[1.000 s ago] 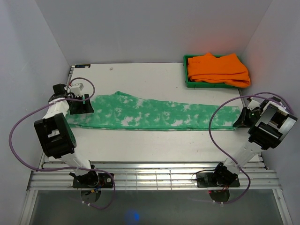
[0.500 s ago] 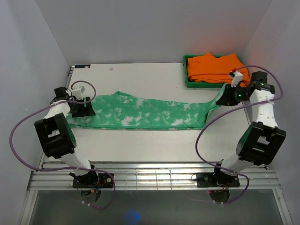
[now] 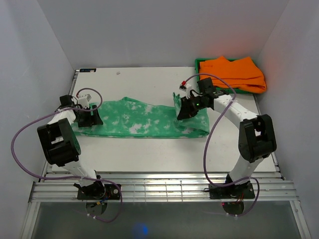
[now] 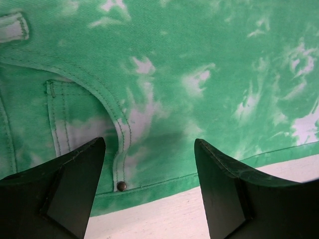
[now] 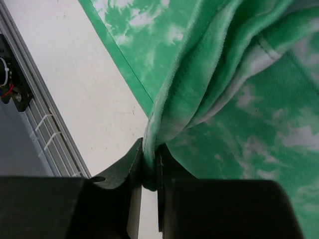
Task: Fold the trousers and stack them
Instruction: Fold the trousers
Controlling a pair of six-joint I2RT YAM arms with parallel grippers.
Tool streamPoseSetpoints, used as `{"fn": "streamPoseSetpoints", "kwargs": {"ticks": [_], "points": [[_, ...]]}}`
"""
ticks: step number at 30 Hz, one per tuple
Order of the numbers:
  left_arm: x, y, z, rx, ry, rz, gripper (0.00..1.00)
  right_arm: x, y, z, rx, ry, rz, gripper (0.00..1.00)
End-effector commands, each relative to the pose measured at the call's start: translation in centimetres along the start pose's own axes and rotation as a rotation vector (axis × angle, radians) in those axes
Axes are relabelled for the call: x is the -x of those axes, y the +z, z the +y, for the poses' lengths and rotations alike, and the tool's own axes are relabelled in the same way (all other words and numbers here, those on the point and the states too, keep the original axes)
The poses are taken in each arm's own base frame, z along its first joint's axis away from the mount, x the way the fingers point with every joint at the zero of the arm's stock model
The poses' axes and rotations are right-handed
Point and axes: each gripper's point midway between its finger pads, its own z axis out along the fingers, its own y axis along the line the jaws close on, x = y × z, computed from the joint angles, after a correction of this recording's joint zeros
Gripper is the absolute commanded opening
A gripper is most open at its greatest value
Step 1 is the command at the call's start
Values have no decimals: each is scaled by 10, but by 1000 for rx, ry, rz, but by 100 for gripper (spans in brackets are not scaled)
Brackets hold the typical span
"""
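While the trousers (image 3: 134, 119) stretch left-to-right, right claw (image 5: 149, 167) clamps them, left claw (image 4: 148, 152) gapes.

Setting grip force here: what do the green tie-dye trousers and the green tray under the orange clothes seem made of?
The green, white-mottled trousers look like matte woven cotton, jeans-like: double stitching rounds a pocket beside a small metal rivet, and they hang in soft folds from the shut right gripper. The green tray looks like rigid moulded plastic, straight-rimmed, though too small to be sure.
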Motion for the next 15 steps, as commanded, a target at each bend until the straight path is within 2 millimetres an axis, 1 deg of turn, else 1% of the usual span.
{"fn": "streamPoseSetpoints", "kwargs": {"ticks": [1, 2, 3, 4, 5, 6, 7, 11, 12, 13, 15], "points": [[-6, 3, -2, -20, -19, 2, 83, 33, 39, 12, 56, -15, -73, 8], [-7, 4, -2, -21, -20, 5, 83, 34, 46, 14, 61, -18, -74, 8], [-8, 4, -1, -17, -22, 7, 83, 33, 56, 21, 76, -25, -67, 8], [-9, 5, -1, -16, -24, 11, 83, 31, 63, 24, 86, 14, -62, 8], [-11, 6, -1, -18, -25, 15, 83, 29, 72, 23, 90, 30, -57, 8], [-11, 6, -1, -17, -27, 16, 83, 32, 81, 28, 100, 17, -70, 8], [-11, 6, -1, -18, -25, 15, 83, 29, 89, 29, 105, 48, -60, 8], [-11, 9, -1, -24, -36, 21, 83, 34, 111, 38, 123, 41, -83, 8], [-11, 10, 0, -24, -39, 23, 83, 32, 118, 43, 133, 42, -67, 8], [-11, 10, 0, -25, -43, 25, 83, 28, 125, 41, 134, 58, -48, 8], [-9, 10, 0, -26, -43, 21, 83, 26, 133, 47, 141, 78, -40, 8]]}}
